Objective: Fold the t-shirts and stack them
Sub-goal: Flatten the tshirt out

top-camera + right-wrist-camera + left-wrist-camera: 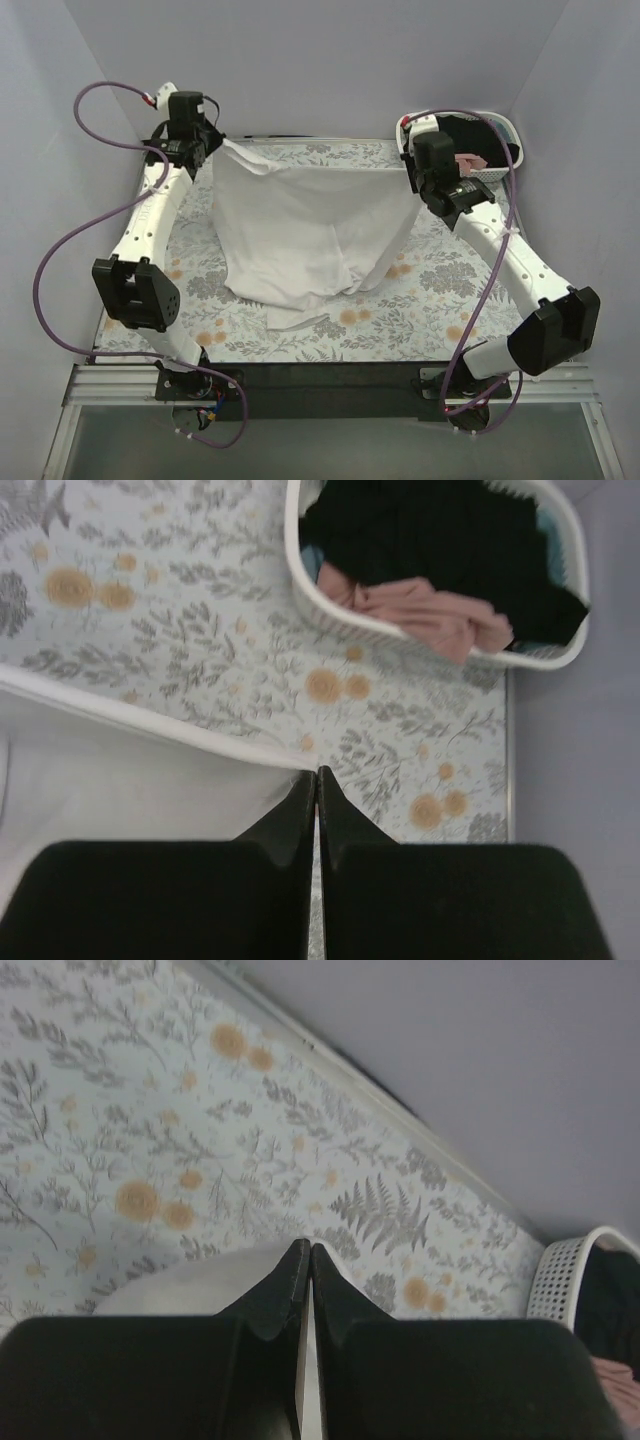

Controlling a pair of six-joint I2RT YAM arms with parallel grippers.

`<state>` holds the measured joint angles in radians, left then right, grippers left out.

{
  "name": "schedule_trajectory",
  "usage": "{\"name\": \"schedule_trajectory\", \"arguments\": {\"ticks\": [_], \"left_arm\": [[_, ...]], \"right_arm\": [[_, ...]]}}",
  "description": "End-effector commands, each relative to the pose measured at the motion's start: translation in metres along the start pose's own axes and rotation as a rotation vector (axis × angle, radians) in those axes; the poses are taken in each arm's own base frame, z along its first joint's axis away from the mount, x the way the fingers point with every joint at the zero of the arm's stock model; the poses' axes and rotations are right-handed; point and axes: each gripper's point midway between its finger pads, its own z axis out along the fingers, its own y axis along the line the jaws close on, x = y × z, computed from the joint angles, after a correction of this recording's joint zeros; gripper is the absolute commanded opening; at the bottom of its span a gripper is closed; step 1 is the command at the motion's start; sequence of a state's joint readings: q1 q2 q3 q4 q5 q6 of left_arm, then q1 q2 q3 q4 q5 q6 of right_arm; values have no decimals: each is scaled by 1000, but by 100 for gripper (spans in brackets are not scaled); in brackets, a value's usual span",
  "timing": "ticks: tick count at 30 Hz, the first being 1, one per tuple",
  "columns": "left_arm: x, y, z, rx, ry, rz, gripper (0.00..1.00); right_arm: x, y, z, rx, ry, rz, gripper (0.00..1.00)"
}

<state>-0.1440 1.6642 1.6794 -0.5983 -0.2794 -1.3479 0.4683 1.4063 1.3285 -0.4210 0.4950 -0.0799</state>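
Note:
A plain white t-shirt (305, 235) hangs stretched between my two grippers over the floral tablecloth, its lower part resting on the cloth. My left gripper (212, 148) is shut on the shirt's far left corner; white cloth (190, 1278) shows at its closed tips (305, 1250). My right gripper (416, 180) is shut on the far right corner; the shirt's hem (130, 720) runs to its closed tips (316, 774). A black shirt (430, 530) and a pink shirt (420, 610) lie in the white lattice basket (300, 590) at the far right.
The basket (500, 130) stands at the back right corner of the table, just behind my right arm. The floral tablecloth (430, 290) covers the table. Grey walls close in the back and both sides.

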Motion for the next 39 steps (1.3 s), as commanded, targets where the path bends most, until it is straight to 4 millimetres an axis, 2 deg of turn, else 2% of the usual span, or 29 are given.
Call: {"name": "schedule_trajectory", "arguments": {"ticks": [1,2,3,5,6,7,8,9,10,11,12,13,14,15,16,17,19,20,23,24,28,31,33,34,35,36,37,38,39], "left_arm": [[-94,-22,-45,48,-198,-5,0],[-108,-26,-53,57,-229,-7,0],[-124,-28,-62,66,-266,-5,0],[-159,-41,-92,125,-360,-21,0],[-175,-45,-121,167,-420,-18,0],[-185,-47,-138,192,-462,-21,0],[-202,-50,-177,256,-543,-38,0],[-202,-51,-173,259,-553,-24,0],[-215,-50,-214,304,-623,-21,0],[-222,-49,-233,328,-668,-17,0],[-228,-45,-266,354,-721,-9,0],[-231,-42,-281,365,-741,-3,0],[-232,-40,-293,376,-757,6,0],[-230,-37,-304,385,-766,13,0],[-231,-32,-329,405,-802,24,0],[-230,-27,-341,409,-816,32,0],[-227,-17,-356,398,-836,43,0],[-226,-7,-377,396,-870,51,0],[-222,9,-402,381,-915,73,0],[-221,12,-405,379,-924,78,0],[-221,11,-386,335,-911,130,0],[-215,-3,-333,299,-834,183,0],[-203,-12,-291,290,-762,212,0],[-191,-18,-252,280,-694,241,0],[-184,-22,-231,280,-665,247,0],[-168,-21,-198,260,-600,264,0],[-150,-23,-159,244,-529,282,0],[-142,-25,-137,244,-504,283,0],[-116,-17,-104,221,-430,297,0]], "right_arm": [[-83,-39,-27,72,-202,-22,1],[-96,-44,-34,79,-234,-25,1],[-120,-54,-49,86,-296,-36,1],[-143,-66,-73,92,-370,-33,1],[-157,-73,-87,91,-417,-37,1],[-163,-76,-97,87,-442,-39,1],[-170,-81,-115,76,-487,-35,1],[-174,-84,-126,72,-513,-39,1],[-174,-86,-135,67,-532,-52,1],[-176,-93,-157,63,-578,-46,1],[-176,-91,-167,40,-602,-58,1],[-172,-91,-172,30,-610,-67,1],[-171,-97,-195,24,-657,-60,1],[-169,-94,-205,-9,-686,-69,1],[-167,-94,-215,-26,-708,-71,1],[-159,-96,-231,-39,-736,-71,1],[-154,-91,-246,-88,-771,-83,1],[-145,-91,-256,-106,-774,-85,1],[-132,-87,-267,-145,-773,-97,1],[-123,-82,-260,-160,-741,-104,1],[-109,-70,-238,-190,-677,-119,1],[-101,-60,-205,-187,-590,-123,1],[-95,-54,-175,-165,-514,-120,1],[-90,-50,-159,-154,-490,-121,1],[-82,-44,-137,-142,-444,-130,1],[-77,-47,-122,-95,-419,-124,1],[-58,-40,-100,-83,-364,-139,1],[-57,-37,-79,-59,-356,-150,1],[-50,-34,-65,-46,-329,-158,1]]}}
